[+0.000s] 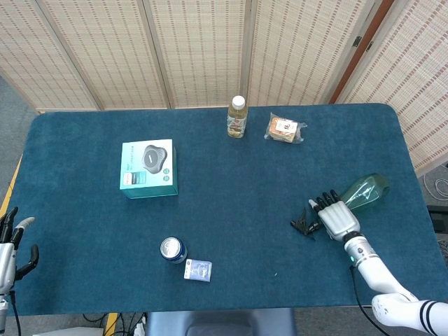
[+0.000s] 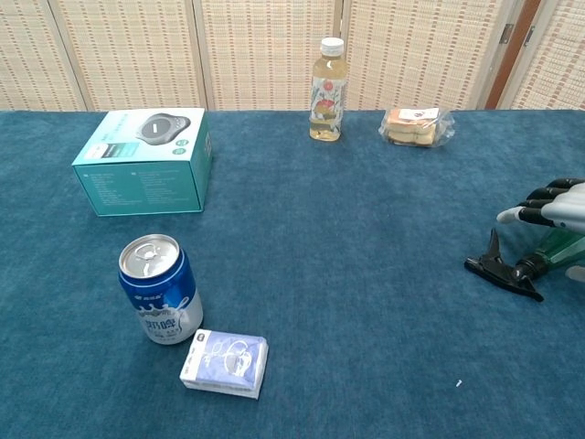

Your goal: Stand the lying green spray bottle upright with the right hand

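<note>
The green spray bottle [image 1: 364, 189] lies on its side at the table's right, with its black trigger head [image 1: 302, 222] pointing left; the chest view shows the same trigger head [image 2: 501, 270] at the right edge. My right hand [image 1: 336, 218] hovers over the bottle's neck with its fingers spread apart, and the fingers [image 2: 539, 203] show above the nozzle in the chest view. I cannot tell whether it touches the bottle. My left hand [image 1: 12, 241] hangs off the table's left edge, fingers apart and holding nothing.
A teal box [image 1: 148, 168] sits left of centre. A blue can [image 1: 171, 249] and a small white packet [image 1: 197, 270] are near the front. A yellow drink bottle [image 1: 237, 117] and a wrapped snack [image 1: 284, 129] stand at the back.
</note>
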`<state>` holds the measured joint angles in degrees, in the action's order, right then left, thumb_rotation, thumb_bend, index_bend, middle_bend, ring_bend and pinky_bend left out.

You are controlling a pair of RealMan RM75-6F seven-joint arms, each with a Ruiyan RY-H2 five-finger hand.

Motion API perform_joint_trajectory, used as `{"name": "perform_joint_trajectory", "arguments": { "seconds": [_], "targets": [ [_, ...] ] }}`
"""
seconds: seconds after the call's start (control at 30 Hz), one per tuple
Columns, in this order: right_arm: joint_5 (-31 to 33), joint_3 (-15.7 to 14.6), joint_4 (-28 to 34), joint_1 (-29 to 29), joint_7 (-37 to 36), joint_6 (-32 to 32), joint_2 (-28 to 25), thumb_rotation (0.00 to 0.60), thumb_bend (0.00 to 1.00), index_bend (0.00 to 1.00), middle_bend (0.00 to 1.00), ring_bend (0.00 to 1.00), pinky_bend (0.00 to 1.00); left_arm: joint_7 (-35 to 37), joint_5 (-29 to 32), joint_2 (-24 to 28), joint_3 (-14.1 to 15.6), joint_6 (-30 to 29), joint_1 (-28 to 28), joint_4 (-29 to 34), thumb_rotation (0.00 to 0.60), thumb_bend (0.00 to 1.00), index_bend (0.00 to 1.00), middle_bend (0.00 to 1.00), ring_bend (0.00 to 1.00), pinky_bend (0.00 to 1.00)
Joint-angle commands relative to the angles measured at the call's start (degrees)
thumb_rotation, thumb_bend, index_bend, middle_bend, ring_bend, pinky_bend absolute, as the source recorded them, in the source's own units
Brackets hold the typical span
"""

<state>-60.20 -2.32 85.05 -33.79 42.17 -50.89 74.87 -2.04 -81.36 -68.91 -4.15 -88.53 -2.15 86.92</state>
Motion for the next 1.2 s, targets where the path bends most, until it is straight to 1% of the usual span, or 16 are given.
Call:
{"name": "perform_joint_trajectory", "arguments": {
  "seconds": [0.03, 0.43, 0.57, 0.7, 0.9, 1.03, 1.2],
  "targets": [
    [0.0, -0.2, -0.7, 0.0, -0.3, 0.1, 0.4, 0.6, 0.29, 0.13, 0.19, 0.01, 0.09, 0.1, 0.0, -0.1, 0.0, 0.1, 0.0, -0.2, 0.6, 0.51, 0.18, 0.0, 0.0, 0.0],
    [-0.2, -0.7, -4.2, -0.4, -1.3, 0.7, 2.8, 0.6, 0.32, 0.35, 0.41, 0.2, 0.29, 0.6, 0.5, -0.9, 0.0, 0.9, 0.1, -1.5, 0.6, 0.51, 0.18, 0.0, 0.0, 0.0],
    [-0.6, -0.7, -4.7, -0.4, -1.7, 0.7, 3.1, 0.6, 0.32, 0.42, 0.47, 0.26, 0.34, 0.5, 0.5, -1.0, -0.1, 1.1, 0.0, -1.7, 0.6, 0.51, 0.18, 0.0, 0.0, 0.0],
    [-1.2, -0.7, -4.6, -0.5, -1.9, 0.3, 3.0, 0.6, 0.32, 0.46, 0.51, 0.31, 0.37, 0.6, 0.7, -1.2, -0.1, 1.4, 0.0, -2.0, 0.6, 0.51, 0.18, 0.0, 0.0, 0.0],
    [-2.0, -0.5, -3.7, -0.5, -2.1, -0.6, 2.7, 0.6, 0.32, 0.49, 0.54, 0.33, 0.38, 1.1, 1.5, -0.9, -0.5, 1.9, 0.1, -2.3, 0.6, 0.51, 0.18, 0.0, 0.0, 0.0],
    [-2.6, -0.2, -2.6, -0.5, -2.3, -1.2, 2.1, 0.6, 0.32, 0.49, 0.54, 0.33, 0.38, 2.5, 2.0, -0.4, -0.8, 1.7, 0.4, -2.7, 0.6, 0.51, 0.18, 0.0, 0.0, 0.0],
    [-2.7, 0.3, -0.7, -0.8, -1.4, -2.3, 1.1, 0.6, 0.32, 0.49, 0.55, 0.34, 0.38, 2.7, 2.7, -0.1, -0.9, 2.3, 0.5, -2.8, 0.6, 0.51, 0.18, 0.0, 0.0, 0.0]
  ]
}}
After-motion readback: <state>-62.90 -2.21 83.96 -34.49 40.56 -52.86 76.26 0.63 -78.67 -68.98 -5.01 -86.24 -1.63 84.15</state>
